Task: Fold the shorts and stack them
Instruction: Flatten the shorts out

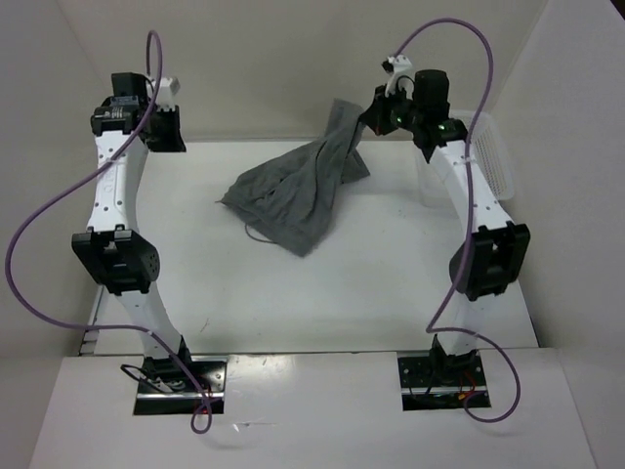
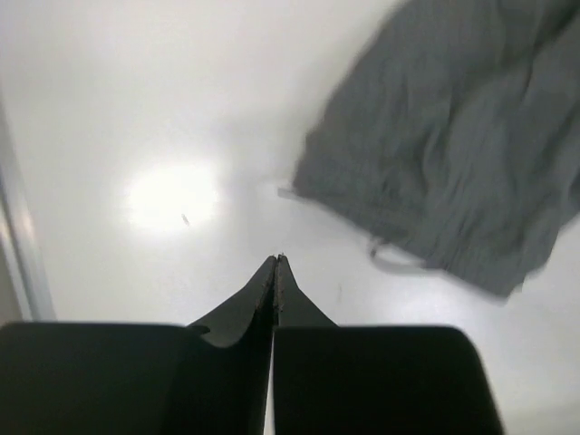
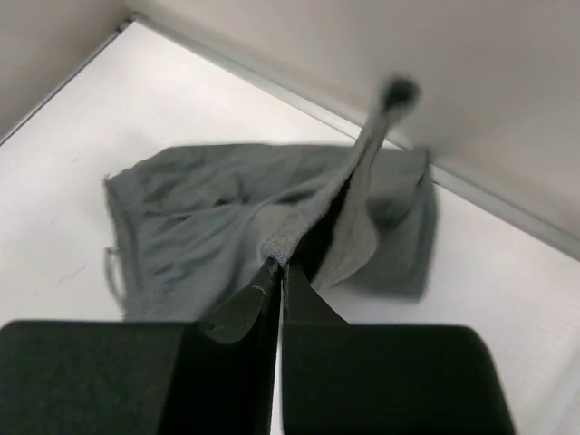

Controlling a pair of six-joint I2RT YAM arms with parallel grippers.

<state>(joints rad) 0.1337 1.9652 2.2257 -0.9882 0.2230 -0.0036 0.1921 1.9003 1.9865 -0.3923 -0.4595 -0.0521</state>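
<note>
Black left gripper (image 2: 275, 272), upper left of the top view: clenched on nothing, above white table (image 1: 195, 293). Grey shorts (image 1: 293, 195) crumpled at centre, 1 edge hoisted upper right in the pinched-tight right gripper (image 3: 279, 267). Likely spreading stage, 0 folds made. Next: lay flat, smooth 2 legs.

The top external camera is looking down from high above the near edge of the surface (image 1: 322, 293), framing all of it from a distance. The left wrist camera is pointing down past its own jaws, well above the surface, catching the shorts (image 2: 453, 154) at upper right. The right wrist camera is looking past its jaws toward the back wall (image 3: 453, 54), close above the shorts. All three views are sharing the shorts and the surrounding surface.
</note>
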